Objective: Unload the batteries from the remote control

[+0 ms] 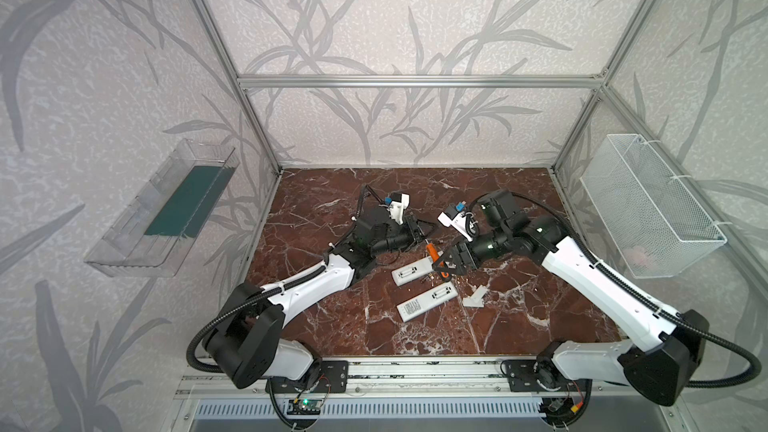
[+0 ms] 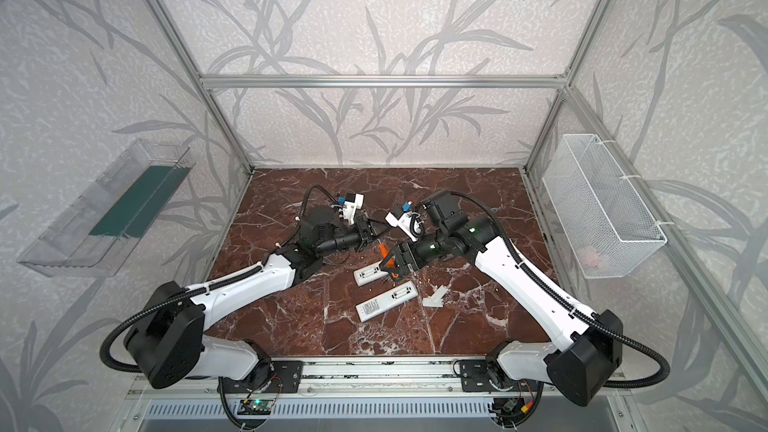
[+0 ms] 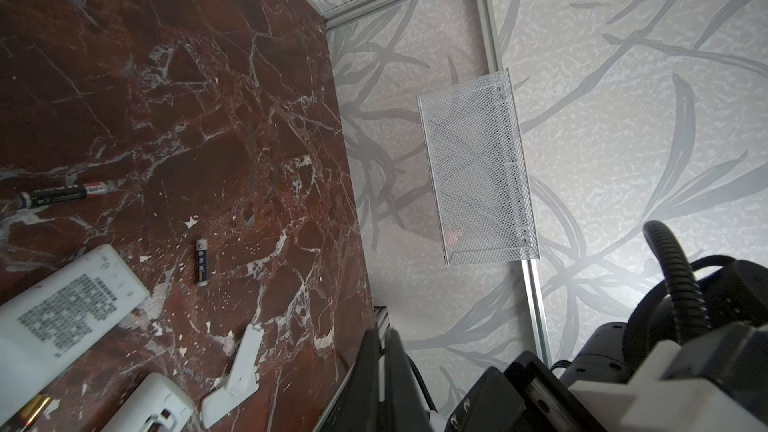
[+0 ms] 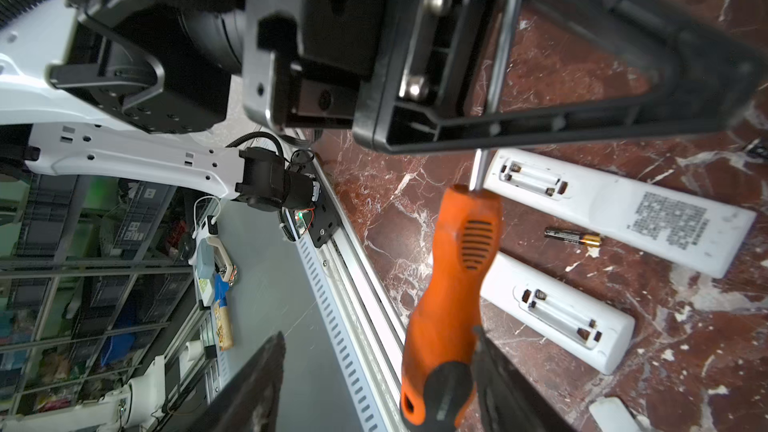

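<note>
Two white remotes [image 1: 409, 272] [image 1: 428, 303] lie back-up on the marble, and their open bays [image 4: 532, 178] [image 4: 559, 313] look bare. One battery [image 4: 573, 238] lies between them. Loose batteries [image 3: 201, 261] [image 3: 62, 195] rest on the stone in the left wrist view. My left gripper [image 3: 384, 326] [image 1: 422, 232] is shut on the metal shaft of an orange-handled screwdriver [image 4: 453, 284] [image 1: 432, 252], high above the table. My right gripper [image 4: 378, 334] [image 1: 442, 268] is open around the handle. One of its fingers [image 4: 498, 376] touches the handle and the other stands well apart.
Two small white covers [image 1: 476, 297] [image 3: 237, 371] lie right of the nearer remote. A white mesh basket [image 1: 648, 209] hangs on the right wall. A clear tray [image 1: 162, 209] with a green floor hangs on the left wall. A metal rail [image 1: 415, 367] runs along the front edge.
</note>
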Controlling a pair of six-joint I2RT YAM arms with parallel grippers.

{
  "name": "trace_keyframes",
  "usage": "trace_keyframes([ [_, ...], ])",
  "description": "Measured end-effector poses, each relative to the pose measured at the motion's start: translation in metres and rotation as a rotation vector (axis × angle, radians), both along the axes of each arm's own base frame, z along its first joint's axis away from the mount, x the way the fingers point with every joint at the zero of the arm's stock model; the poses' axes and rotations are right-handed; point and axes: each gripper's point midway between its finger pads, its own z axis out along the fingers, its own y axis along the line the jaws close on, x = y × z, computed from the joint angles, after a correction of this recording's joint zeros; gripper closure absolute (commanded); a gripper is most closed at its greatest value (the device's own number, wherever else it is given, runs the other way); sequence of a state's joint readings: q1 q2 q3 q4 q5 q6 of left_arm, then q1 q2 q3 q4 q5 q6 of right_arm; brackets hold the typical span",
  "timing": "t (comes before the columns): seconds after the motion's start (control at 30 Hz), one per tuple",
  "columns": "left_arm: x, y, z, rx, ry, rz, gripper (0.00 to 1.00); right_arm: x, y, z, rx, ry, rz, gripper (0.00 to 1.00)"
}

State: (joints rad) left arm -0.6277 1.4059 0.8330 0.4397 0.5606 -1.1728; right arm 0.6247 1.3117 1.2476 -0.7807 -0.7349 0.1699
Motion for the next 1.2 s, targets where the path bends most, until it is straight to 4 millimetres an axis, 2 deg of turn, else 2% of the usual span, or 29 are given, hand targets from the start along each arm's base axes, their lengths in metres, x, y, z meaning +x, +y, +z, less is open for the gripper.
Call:
trace_keyframes([
  [0.17, -0.009, 0.005, -0.003, 0.01, 0.004, -0.008, 1.0, -0.005, 0.005, -0.007, 0.01, 0.017, 0.022, 0.35],
  [0.37, -0.013, 0.006, 0.012, -0.023, -0.025, -0.013, 1.0, -0.01, 0.006, -0.027, -0.015, 0.067, 0.029, 0.32],
  [0.47, -0.013, 0.007, 0.017, -0.032, -0.031, -0.012, 1.0, -0.01, 0.006, -0.033, -0.027, 0.082, 0.028, 0.34],
  [0.57, -0.013, 0.007, 0.018, -0.037, -0.033, -0.012, 1.0, -0.01, 0.006, -0.033, -0.024, 0.086, 0.027, 0.4],
  [0.77, -0.012, 0.007, 0.021, -0.047, -0.039, -0.006, 1.0, -0.012, 0.009, -0.034, -0.004, 0.095, 0.034, 0.65],
  [0.83, -0.012, 0.007, 0.021, -0.047, -0.037, -0.005, 1.0, -0.012, 0.01, -0.033, 0.003, 0.091, 0.035, 0.69],
  [0.87, -0.012, 0.007, 0.021, -0.048, -0.037, -0.005, 0.96, -0.012, 0.009, -0.032, 0.005, 0.093, 0.031, 0.7],
  [0.93, -0.011, 0.008, 0.022, -0.052, -0.036, -0.003, 0.79, -0.012, 0.008, -0.032, 0.001, 0.085, 0.026, 0.75],
  [1.0, -0.01, 0.009, 0.022, -0.058, -0.029, 0.0, 0.58, -0.009, 0.005, -0.032, -0.011, 0.068, 0.008, 0.78],
  [1.03, -0.009, 0.01, 0.023, -0.056, -0.037, 0.0, 0.52, -0.008, 0.003, -0.033, -0.018, 0.06, -0.003, 0.78],
  [1.13, -0.004, 0.02, 0.024, -0.06, -0.029, 0.024, 0.42, 0.002, -0.007, -0.036, -0.046, 0.032, -0.062, 0.78],
  [1.2, 0.001, 0.037, 0.027, -0.067, -0.032, 0.061, 0.34, 0.013, -0.017, -0.036, -0.062, 0.011, -0.115, 0.79],
])
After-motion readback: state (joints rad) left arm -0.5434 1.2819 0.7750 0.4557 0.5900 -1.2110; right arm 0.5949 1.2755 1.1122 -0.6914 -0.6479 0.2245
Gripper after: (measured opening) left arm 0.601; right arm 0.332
